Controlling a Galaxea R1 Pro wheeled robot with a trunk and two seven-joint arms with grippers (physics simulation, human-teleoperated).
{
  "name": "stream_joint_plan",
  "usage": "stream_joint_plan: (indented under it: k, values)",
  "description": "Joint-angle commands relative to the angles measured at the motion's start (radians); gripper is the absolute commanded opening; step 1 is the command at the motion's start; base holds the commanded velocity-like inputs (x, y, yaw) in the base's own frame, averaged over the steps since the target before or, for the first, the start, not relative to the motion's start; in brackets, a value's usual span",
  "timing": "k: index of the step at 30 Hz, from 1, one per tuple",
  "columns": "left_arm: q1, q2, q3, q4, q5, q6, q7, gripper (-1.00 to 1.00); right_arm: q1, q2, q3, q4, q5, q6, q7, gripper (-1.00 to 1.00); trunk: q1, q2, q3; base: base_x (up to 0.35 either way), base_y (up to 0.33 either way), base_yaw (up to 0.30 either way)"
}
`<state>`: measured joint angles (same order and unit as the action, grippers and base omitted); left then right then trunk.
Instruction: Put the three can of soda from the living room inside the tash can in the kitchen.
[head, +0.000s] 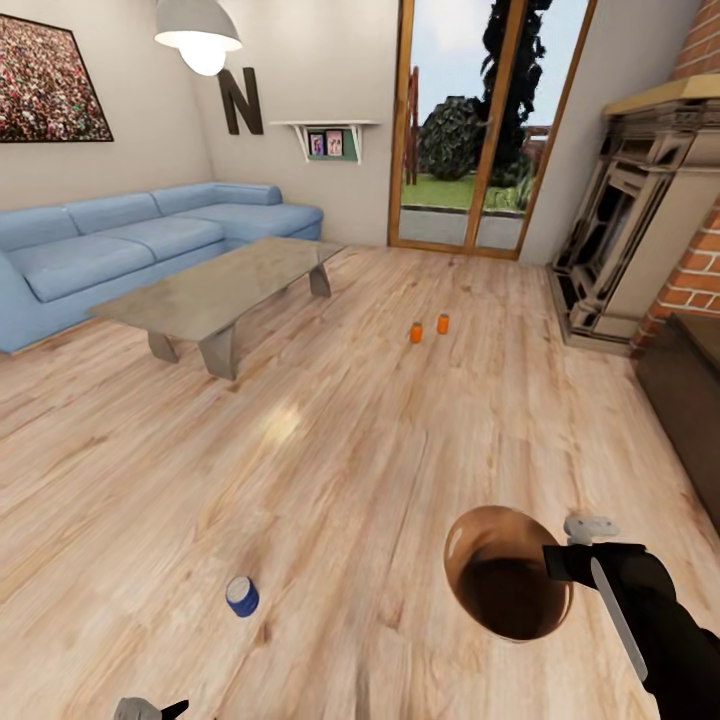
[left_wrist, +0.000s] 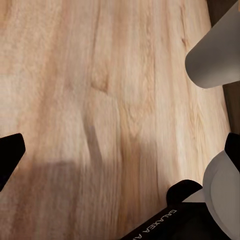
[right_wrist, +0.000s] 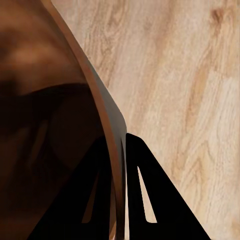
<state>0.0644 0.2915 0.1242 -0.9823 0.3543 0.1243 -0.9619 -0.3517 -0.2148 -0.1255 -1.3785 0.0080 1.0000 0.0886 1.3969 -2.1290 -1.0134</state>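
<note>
Two small orange cans of soda (head: 415, 332) (head: 442, 323) stand upright on the wood floor of the living room, near the middle of the room and far ahead of me. The brown trash can (head: 505, 585) hangs low at my right, its opening facing up toward the camera. My right gripper (head: 562, 560) is shut on its rim. In the right wrist view the black fingers (right_wrist: 150, 200) pinch the bin's thin wall (right_wrist: 75, 75) from both sides. My left gripper (head: 150, 710) sits low at the left, open and empty over bare floor (left_wrist: 122, 152).
A small blue cylinder (head: 241, 596) lies on the floor close in front of me. A long grey low table (head: 220, 285) and a blue corner sofa (head: 120, 245) stand at the left. The brick fireplace (head: 640, 230) and a dark cabinet (head: 690, 380) line the right. Glass doors (head: 480, 120) are at the back.
</note>
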Motion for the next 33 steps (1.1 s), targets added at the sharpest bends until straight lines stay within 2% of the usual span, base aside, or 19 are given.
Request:
stream_joint_plan:
  k: [1, 12, 16, 17, 19, 21, 22, 23, 24, 25, 26, 27, 28, 30, 31, 33]
  values:
    - [0.000, 0.000, 0.000, 0.000, 0.000, 0.000, 0.000, 1.00, 0.000, 0.000, 0.000, 0.000, -0.011, 0.000, 0.005, -1.00, 0.000, 0.000, 0.000, 0.347, 0.000, 0.000]
    - [0.000, 0.000, 0.002, 0.001, 0.000, -0.001, 0.001, 1.00, 0.000, 0.000, 0.000, 0.001, -0.011, 0.000, 0.005, -1.00, 0.000, 0.000, 0.000, 0.345, 0.000, 0.000]
    - [0.000, 0.000, 0.071, 0.001, 0.000, -0.001, 0.001, 1.00, 0.000, 0.000, 0.000, 0.001, -0.011, 0.000, 0.005, -1.00, 0.000, 0.000, 0.000, 0.123, 0.000, 0.000]
    - [0.000, -0.001, 0.123, 0.001, 0.000, -0.002, 0.001, 1.00, 0.000, 0.000, 0.000, 0.001, -0.011, 0.000, 0.004, -1.00, 0.000, 0.000, 0.000, 0.019, 0.000, 0.000]
    - [0.000, -0.002, 0.129, 0.001, 0.000, -0.001, 0.026, 1.00, -0.001, 0.000, 0.000, 0.001, -0.011, 0.000, 0.004, -1.00, 0.000, 0.000, 0.000, 0.011, 0.000, 0.000]
    - [0.000, -0.007, 0.132, -0.008, 0.002, 0.003, 0.110, 1.00, -0.001, 0.000, 0.000, 0.001, -0.011, 0.000, 0.005, -1.00, 0.000, 0.000, 0.000, 0.006, 0.000, 0.000]
    - [-0.017, -0.049, 0.117, -0.020, 0.002, 0.008, 0.340, 1.00, -0.001, 0.000, 0.000, 0.001, -0.011, 0.000, 0.004, -1.00, 0.000, 0.000, 0.000, 0.002, 0.000, 0.000]
    - [-0.047, -0.092, 0.093, -0.019, -0.003, 0.008, 0.477, 1.00, -0.001, 0.000, 0.000, 0.001, -0.011, 0.000, 0.004, -1.00, 0.000, 0.000, 0.000, 0.001, 0.000, 0.000]
    - [-0.082, -0.125, 0.060, -0.009, -0.017, 0.009, 0.594, 1.00, -0.001, 0.000, 0.000, 0.001, -0.011, 0.000, 0.004, -1.00, 0.000, 0.000, 0.000, 0.000, 0.000, 0.000]
    - [-0.099, -0.137, 0.040, 0.002, -0.028, 0.008, 0.644, 1.00, -0.001, 0.000, 0.000, 0.001, -0.011, 0.000, 0.004, -1.00, 0.000, 0.000, 0.000, 0.000, 0.000, 0.000]
    - [-0.134, -0.155, 0.001, 0.035, -0.054, 0.007, 0.725, 1.00, -0.001, 0.000, 0.000, 0.001, -0.011, 0.000, 0.004, -1.00, 0.000, 0.000, 0.000, 0.000, 0.000, 0.000]
    - [-0.154, -0.161, -0.014, 0.056, -0.067, 0.006, 0.757, 1.00, -0.001, 0.000, 0.000, 0.001, -0.011, 0.000, 0.004, -1.00, 0.000, 0.000, 0.000, 0.000, 0.000, 0.000]
    - [-0.248, -0.185, -0.051, 0.174, -0.099, 0.002, 0.834, 1.00, 0.000, 0.000, 0.000, 0.001, -0.011, 0.000, 0.003, -1.00, 0.000, 0.000, 0.000, 0.000, 0.000, 0.000]
    - [-0.299, -0.193, -0.059, 0.249, -0.107, -0.002, 0.853, 1.00, 0.000, 0.000, 0.000, 0.001, -0.011, 0.000, 0.003, -1.00, 0.000, 0.000, 0.000, 0.000, 0.000, 0.000]
    - [-0.405, -0.203, -0.070, 0.416, -0.118, -0.065, 0.881, 1.00, 0.000, 0.000, 0.000, 0.003, -0.011, 0.000, 0.003, -1.00, 0.000, 0.000, 0.000, 0.000, 0.000, 0.000]
    - [-0.436, -0.205, -0.072, 0.467, -0.120, -0.106, 0.910, 1.00, 0.000, 0.000, 0.000, 0.009, -0.010, 0.000, 0.003, -1.00, 0.000, 0.000, 0.000, 0.000, 0.000, 0.000]
